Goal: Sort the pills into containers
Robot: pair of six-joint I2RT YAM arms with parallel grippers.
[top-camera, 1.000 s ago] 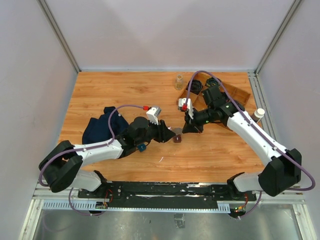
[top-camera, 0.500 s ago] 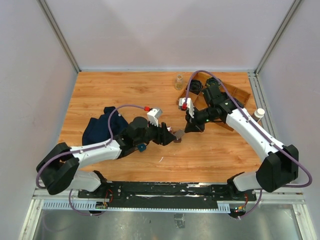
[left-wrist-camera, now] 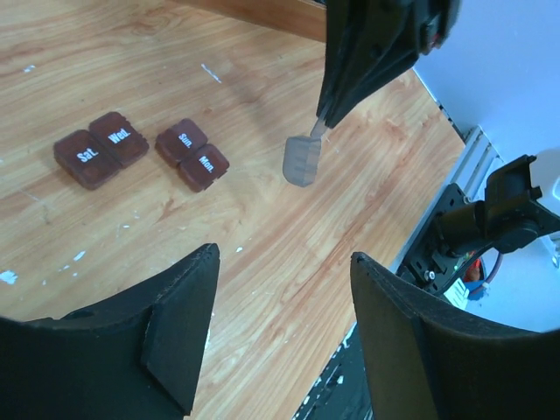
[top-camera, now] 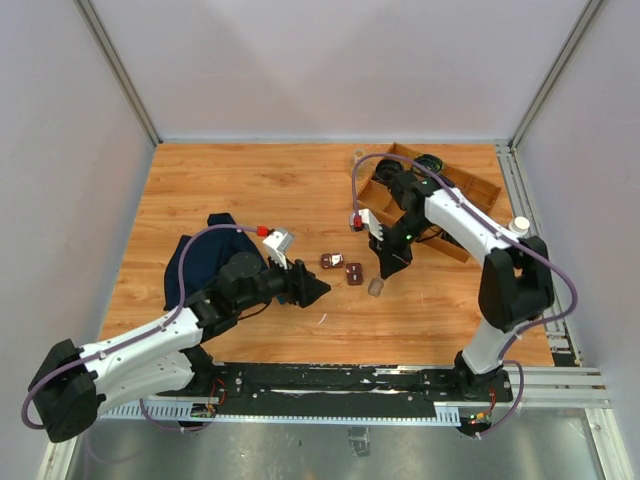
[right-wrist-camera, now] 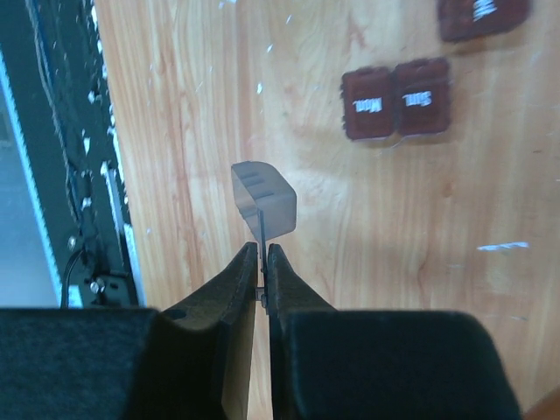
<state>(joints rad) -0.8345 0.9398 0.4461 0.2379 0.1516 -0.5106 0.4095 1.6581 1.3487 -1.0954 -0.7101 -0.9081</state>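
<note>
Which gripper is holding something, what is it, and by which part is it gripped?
The right gripper pinches a translucent grey piece by a thin flap at its edge. The left gripper is open, holding nothing.

right wrist: second container pair got cut by top edge | overhead: its labels were too tiny

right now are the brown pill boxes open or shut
Shut. In the left wrist view the Sat/Wed box and the Sun/Mon box both lie with labelled lids flat on top, no compartment exposed.
</note>
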